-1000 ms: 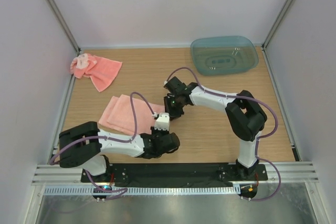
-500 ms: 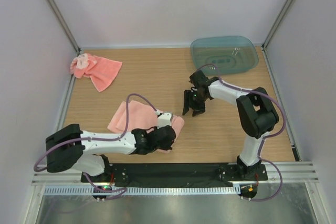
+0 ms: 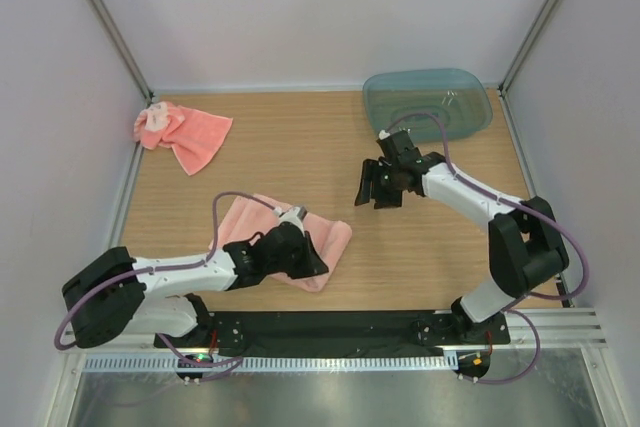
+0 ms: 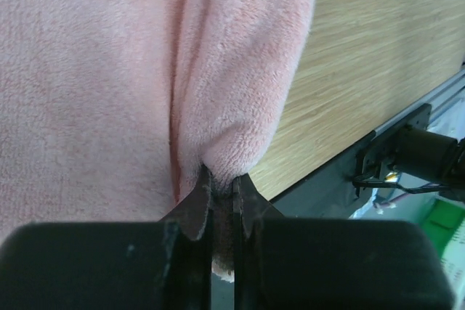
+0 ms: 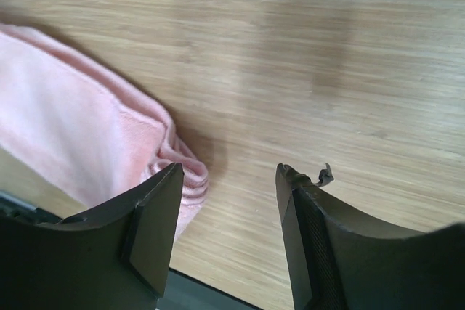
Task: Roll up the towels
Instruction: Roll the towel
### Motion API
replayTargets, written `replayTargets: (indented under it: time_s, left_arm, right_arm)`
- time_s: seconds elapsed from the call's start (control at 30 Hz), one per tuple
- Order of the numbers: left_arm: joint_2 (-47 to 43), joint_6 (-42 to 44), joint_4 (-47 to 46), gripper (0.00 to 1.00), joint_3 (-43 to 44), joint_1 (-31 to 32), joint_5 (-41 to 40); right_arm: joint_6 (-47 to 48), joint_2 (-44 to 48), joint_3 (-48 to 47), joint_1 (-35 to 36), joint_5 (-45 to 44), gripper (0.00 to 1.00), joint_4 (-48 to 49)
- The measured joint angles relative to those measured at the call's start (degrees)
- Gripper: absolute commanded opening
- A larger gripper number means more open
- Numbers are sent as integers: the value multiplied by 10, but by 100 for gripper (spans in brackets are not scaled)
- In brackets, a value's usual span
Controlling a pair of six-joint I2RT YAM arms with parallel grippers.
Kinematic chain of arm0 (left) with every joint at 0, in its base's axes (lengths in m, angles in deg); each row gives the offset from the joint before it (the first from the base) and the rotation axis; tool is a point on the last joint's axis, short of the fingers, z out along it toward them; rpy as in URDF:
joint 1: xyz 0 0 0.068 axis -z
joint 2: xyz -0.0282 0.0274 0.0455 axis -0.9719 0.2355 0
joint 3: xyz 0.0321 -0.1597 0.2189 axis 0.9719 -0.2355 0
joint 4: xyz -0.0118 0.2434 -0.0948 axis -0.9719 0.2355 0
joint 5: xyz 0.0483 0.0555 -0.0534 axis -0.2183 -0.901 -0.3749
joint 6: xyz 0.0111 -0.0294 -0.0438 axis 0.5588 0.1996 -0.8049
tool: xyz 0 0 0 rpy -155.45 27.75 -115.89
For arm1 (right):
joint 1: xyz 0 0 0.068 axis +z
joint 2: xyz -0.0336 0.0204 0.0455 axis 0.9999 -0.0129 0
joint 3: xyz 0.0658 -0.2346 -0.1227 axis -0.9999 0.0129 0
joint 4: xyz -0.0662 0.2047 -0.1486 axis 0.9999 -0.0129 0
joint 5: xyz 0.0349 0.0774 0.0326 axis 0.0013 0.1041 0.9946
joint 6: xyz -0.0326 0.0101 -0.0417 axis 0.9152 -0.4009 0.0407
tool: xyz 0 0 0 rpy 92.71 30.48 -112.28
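Note:
A salmon-pink towel (image 3: 325, 240) lies near the table's front, partly folded over itself. My left gripper (image 3: 306, 259) is shut on its near edge; the left wrist view shows the fold of the towel (image 4: 240, 70) pinched between the fingertips (image 4: 245, 205). My right gripper (image 3: 377, 190) is open and empty, above bare wood to the right of this towel, whose corner (image 5: 87, 143) shows in the right wrist view. The second pink towel (image 3: 185, 135) lies crumpled at the far left.
A translucent blue-green tub (image 3: 427, 105) stands at the far right corner. Metal frame posts and white walls ring the wooden table (image 3: 300, 147). A black base rail (image 3: 330, 327) runs along the near edge.
My left gripper has turned while keeping hold of the towel's edge. My right gripper let go, opened and drew back to the right.

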Motion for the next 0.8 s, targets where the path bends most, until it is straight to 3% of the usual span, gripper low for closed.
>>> replayTargets:
  time_s: [0.43,0.8]
  left_arm:
    - [0,-220,-268,0,-167,-74,111]
    - [33,-314,-359,0,-195,-124,175]
  right_arm:
    - [-90,130,210,12,172,66,204]
    - [-154,108,312,82,210,67,402]
